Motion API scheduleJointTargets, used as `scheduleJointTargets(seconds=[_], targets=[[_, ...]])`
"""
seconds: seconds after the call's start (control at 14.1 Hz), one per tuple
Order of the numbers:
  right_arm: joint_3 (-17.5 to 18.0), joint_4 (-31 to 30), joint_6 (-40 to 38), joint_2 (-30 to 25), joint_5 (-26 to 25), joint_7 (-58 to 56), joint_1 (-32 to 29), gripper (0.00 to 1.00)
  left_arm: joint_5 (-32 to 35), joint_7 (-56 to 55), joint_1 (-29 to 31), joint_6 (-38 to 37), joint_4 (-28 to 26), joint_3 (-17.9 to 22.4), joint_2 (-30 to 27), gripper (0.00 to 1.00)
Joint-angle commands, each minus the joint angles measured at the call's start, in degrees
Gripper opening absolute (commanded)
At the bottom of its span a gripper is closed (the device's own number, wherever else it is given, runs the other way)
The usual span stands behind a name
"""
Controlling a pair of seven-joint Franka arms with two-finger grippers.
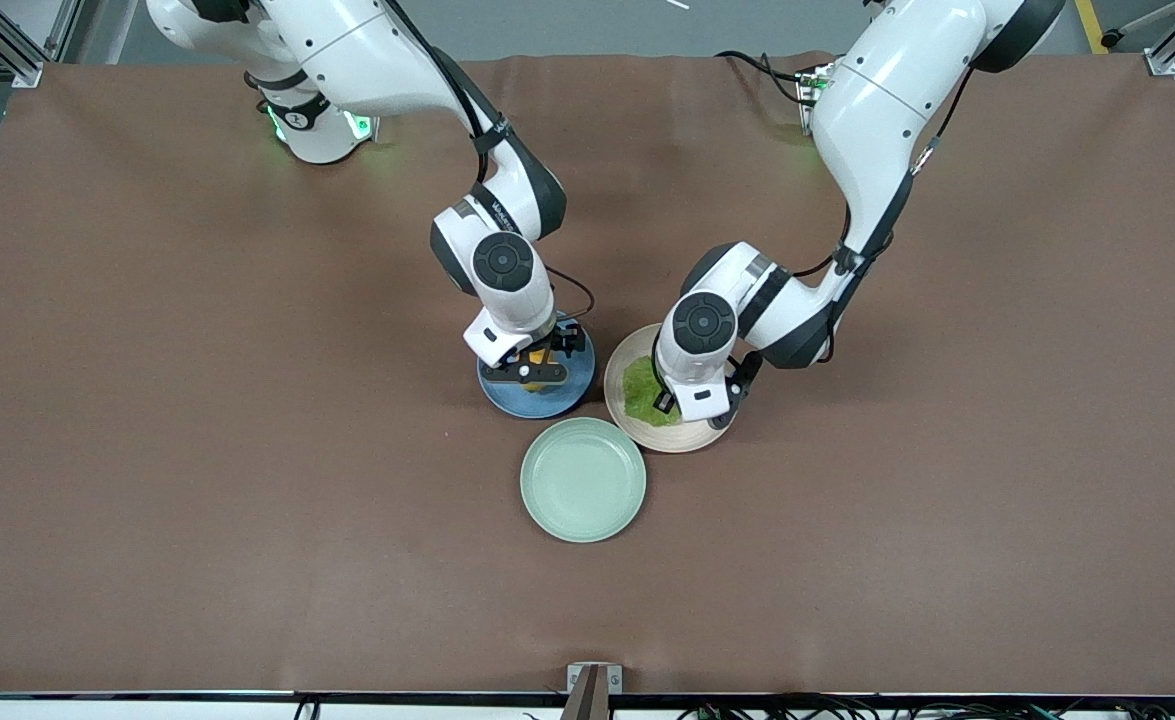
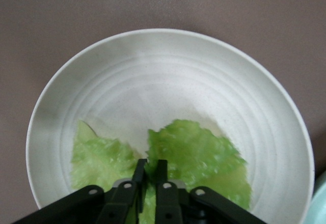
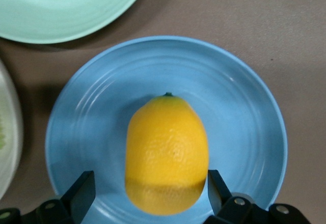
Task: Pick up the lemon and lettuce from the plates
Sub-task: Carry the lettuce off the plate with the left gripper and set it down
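Both arms are down at the plates in the middle of the brown table (image 1: 147,450). The left gripper (image 2: 151,169) is lowered onto the beige plate (image 2: 168,71), and its two fingers (image 2: 138,173) are pressed together with a fold of the lettuce (image 2: 198,152) pinched between their tips. The leaf lies flat on the plate, spreading out to both sides of the closed fingers, crinkled and bright green, with the rest of the plate bare. In the front view the lettuce (image 1: 639,390) peeks out from under the wrist of the left gripper (image 1: 669,400), on the part of the beige plate (image 1: 627,358) toward the blue one.

The right gripper (image 3: 152,188) is down over the blue plate (image 3: 244,112). Its fingers (image 3: 81,191) stand apart, one on each side of the lemon (image 3: 167,155), close to its skin, though I cannot tell whether they touch it. The lemon sits on the plate near its middle, lengthwise between the fingers, its small dark tip pointing away from the gripper. From the front, the lemon (image 1: 541,356) is only a sliver of yellow under the right gripper (image 1: 537,372), on the blue plate (image 1: 522,402).

The two plates sit just beside each other. A mint-green plate (image 1: 583,479) lies nearer the front camera, close to both.
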Motion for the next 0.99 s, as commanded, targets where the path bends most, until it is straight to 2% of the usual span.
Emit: scheduleJointTargets(seconds=[0.0, 0.21, 0.35, 0.5, 0.71, 0.92], targets=[[-0.13, -0.57, 0.97, 0.06, 0.10, -2.42, -0.60, 0.90, -0.41, -0.07, 0.84, -0.77, 1.31, 0.18, -2.20, 0.00], [-0.22, -0.48, 0.89, 0.14, 0.10, -3.05, -1.04, 0.62, -0.49, 2.81, 5.59, -4.36, 0.97, -0.18, -9.93, 0.00], [-0.22, -0.30, 0.80, 0.14, 0.10, -3.83, -1.83, 0.41, -0.58, 12.36, 9.53, -7.61, 0.61, -0.17, -12.93, 0.00], [-0.22, -0.21, 0.62, 0.06, 0.10, -5.07, -2.01, 0.28, 0.38, 19.66, 12.79, -8.86, -0.87, 0.00, -14.43, 0.00], [-0.30, -0.13, -1.12, -2.13, 0.18, -5.16, -2.09, 0.23, 0.56, 35.38, 21.91, -8.77, -3.86, -0.09, -15.93, 0.00], [-1.96, 0.14, -13.75, -10.72, 0.10, -5.07, -2.70, 0.24, 0.82, 45.87, 28.60, -6.32, -7.72, -0.09, -15.58, 0.00]])
